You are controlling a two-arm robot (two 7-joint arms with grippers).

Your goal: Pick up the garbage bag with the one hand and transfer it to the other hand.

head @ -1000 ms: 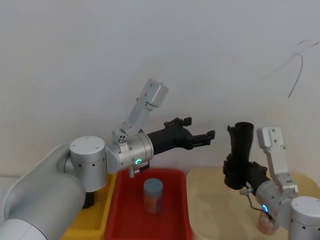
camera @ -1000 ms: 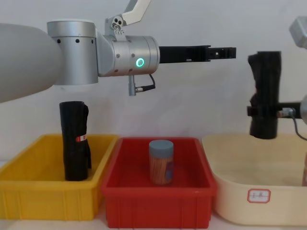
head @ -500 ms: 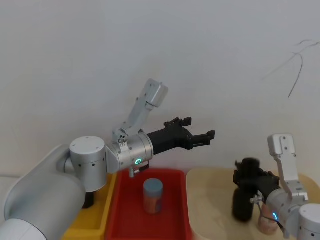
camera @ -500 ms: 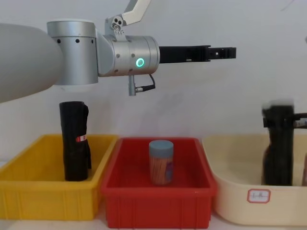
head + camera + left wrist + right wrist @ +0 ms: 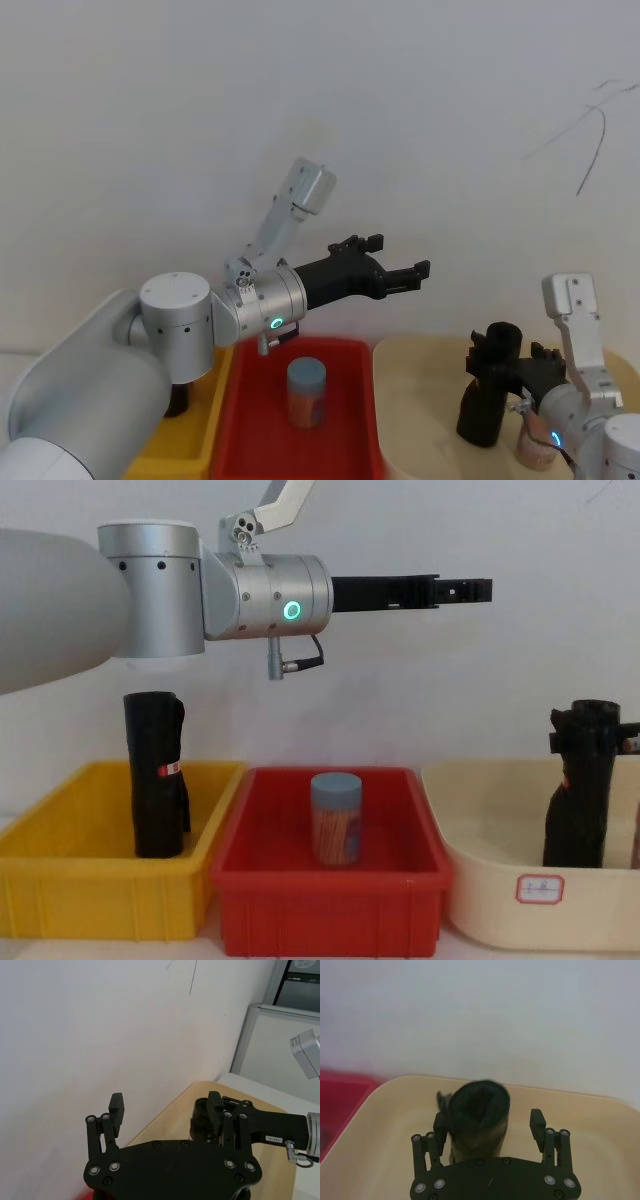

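One garbage bag [image 5: 477, 1120] between right tool [image 5: 489, 1122] fingers.

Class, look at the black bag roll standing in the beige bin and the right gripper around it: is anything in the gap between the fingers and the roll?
Nothing visible. In the right wrist view the right gripper is open with the bag roll between its fingers, standing in the beige bin. Whether the fingers touch the roll cannot be told.

My left arm reaches out level to the right, high up, green ring lit, its gripper [image 5: 405, 272] with jaws spread apart. My right arm sits low at the near right, blue ring lit, its gripper [image 5: 490, 1125] likewise parted.
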